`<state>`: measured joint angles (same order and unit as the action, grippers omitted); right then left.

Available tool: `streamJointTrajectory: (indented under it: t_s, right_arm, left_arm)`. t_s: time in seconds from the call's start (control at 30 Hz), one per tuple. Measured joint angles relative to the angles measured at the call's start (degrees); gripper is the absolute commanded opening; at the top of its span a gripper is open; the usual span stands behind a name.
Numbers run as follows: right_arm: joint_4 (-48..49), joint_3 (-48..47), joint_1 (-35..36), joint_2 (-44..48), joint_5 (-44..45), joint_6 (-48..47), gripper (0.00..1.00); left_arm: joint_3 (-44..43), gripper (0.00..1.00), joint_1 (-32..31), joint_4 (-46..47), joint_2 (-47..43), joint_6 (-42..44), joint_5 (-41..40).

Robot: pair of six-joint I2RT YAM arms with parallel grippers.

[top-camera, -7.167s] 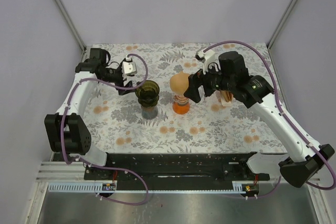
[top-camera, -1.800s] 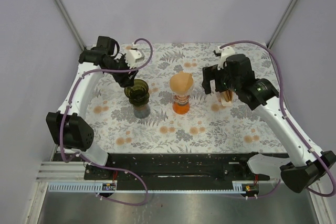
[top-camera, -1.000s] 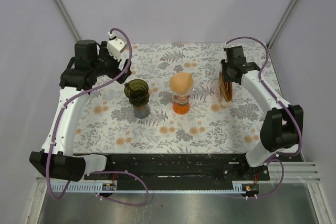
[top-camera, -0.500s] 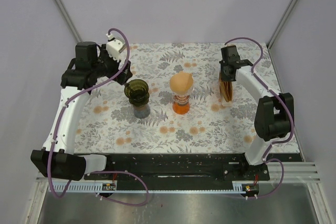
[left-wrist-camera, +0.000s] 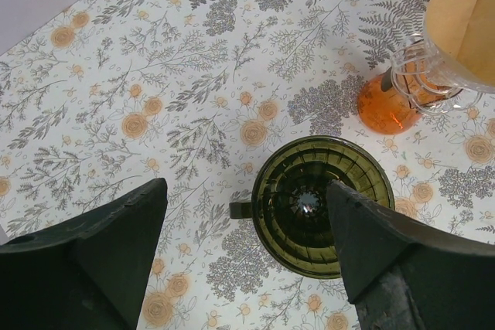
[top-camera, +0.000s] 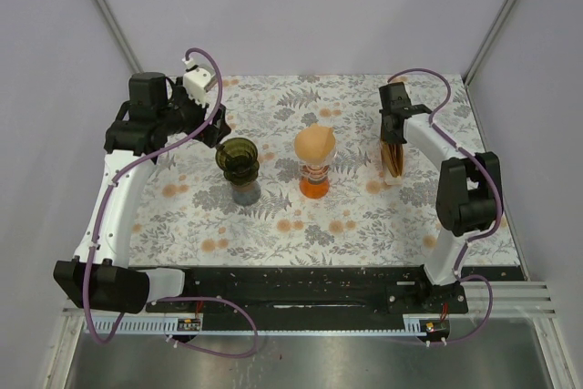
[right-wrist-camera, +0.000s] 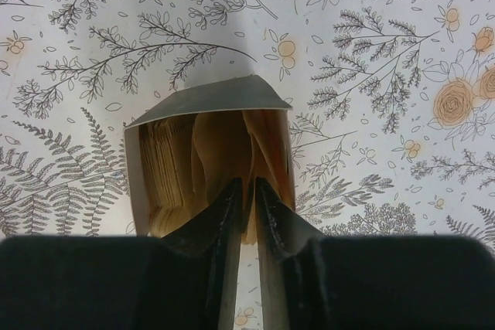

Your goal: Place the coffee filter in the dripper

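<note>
The dark green dripper (top-camera: 239,158) stands on a grey cup left of centre, and in the left wrist view the dripper (left-wrist-camera: 323,205) shows an empty ribbed bowl. My left gripper (top-camera: 217,127) hangs open above and behind it, its fingers wide on either side (left-wrist-camera: 246,191). At the right, an open box (top-camera: 393,158) holds a stack of brown coffee filters (right-wrist-camera: 166,168). My right gripper (top-camera: 393,134) reaches into the box (right-wrist-camera: 209,98). Its fingers (right-wrist-camera: 247,185) stand almost together, with one coffee filter (right-wrist-camera: 224,144) pinched between them.
An orange glass carafe (top-camera: 314,179) stands at the table's centre with a brown paper cone (top-camera: 314,143) on top; it also shows at the left wrist view's right edge (left-wrist-camera: 402,98). The floral cloth (top-camera: 364,216) covers the table. Grey walls close in the back and sides.
My right gripper's jaws have drawn together inside the filter box while that arm's elbow folded back. The left arm has risen above the dripper.
</note>
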<state>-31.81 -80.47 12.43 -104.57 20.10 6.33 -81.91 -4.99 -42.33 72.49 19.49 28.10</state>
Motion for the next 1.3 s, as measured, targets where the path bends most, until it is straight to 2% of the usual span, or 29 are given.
streamJointTrajectory:
  t_s: [0.13,0.47,0.83,1.13,1.3]
  right_arm:
    - [0.3,-0.7,0.0,-1.0,0.3,-0.3,0.00]
    - [-0.9,-1.2,0.0,0.3,0.0,-0.1,0.00]
    - [-7.3,-1.3,0.0,17.5,-4.4,1.6,0.00]
    - [-12.8,-6.7,0.0,24.9,-12.6,4.9,0.00]
    - [-10.6,-11.0,0.5,31.3,-18.6,9.6,0.00]
  left_arm:
    - [0.0,0.87,0.1,0.0,0.0,0.0,0.5]
    - [0.0,0.87,0.2,0.0,0.0,0.0,0.9]
    - [0.0,0.87,0.2,0.0,0.0,0.0,2.2]
    - [-0.3,0.88,0.2,-1.4,0.0,0.0,4.8]
    - [-3.5,0.91,-0.1,-2.2,0.0,-0.7,6.6]
